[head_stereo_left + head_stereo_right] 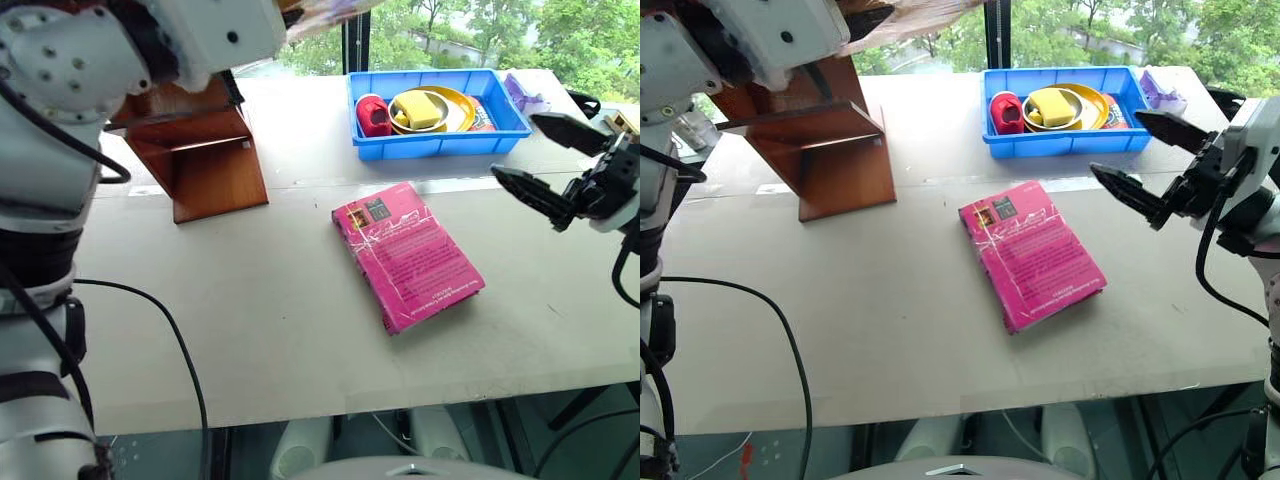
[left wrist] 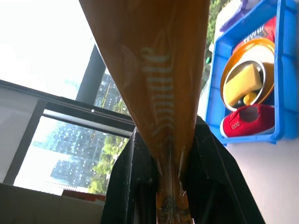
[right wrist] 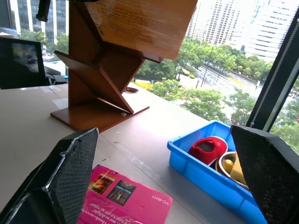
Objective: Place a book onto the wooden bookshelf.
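Note:
The book (image 2: pixel 154 70), yellow-orange in glossy wrap, is clamped edge-on between the two black fingers of my left gripper (image 2: pixel 167 129), which is shut on it. The book (image 1: pixel 322 14) is held high, above the table's far left. In the right wrist view the book (image 3: pixel 140 23) hangs just over the top of the wooden bookshelf (image 3: pixel 93 79). The reddish-brown bookshelf (image 1: pixel 215 160) stands at the back left of the table. My right gripper (image 1: pixel 516 148) hovers open and empty over the table's right side.
A magenta-pink book (image 1: pixel 405 255) lies flat mid-table. Behind it a blue tray (image 1: pixel 440 146) holds a red shoe (image 1: pixel 373 115) and a yellow bowl with a sponge (image 1: pixel 420 108). A black cable (image 1: pixel 180 350) crosses the table (image 1: pixel 270 320) on the left.

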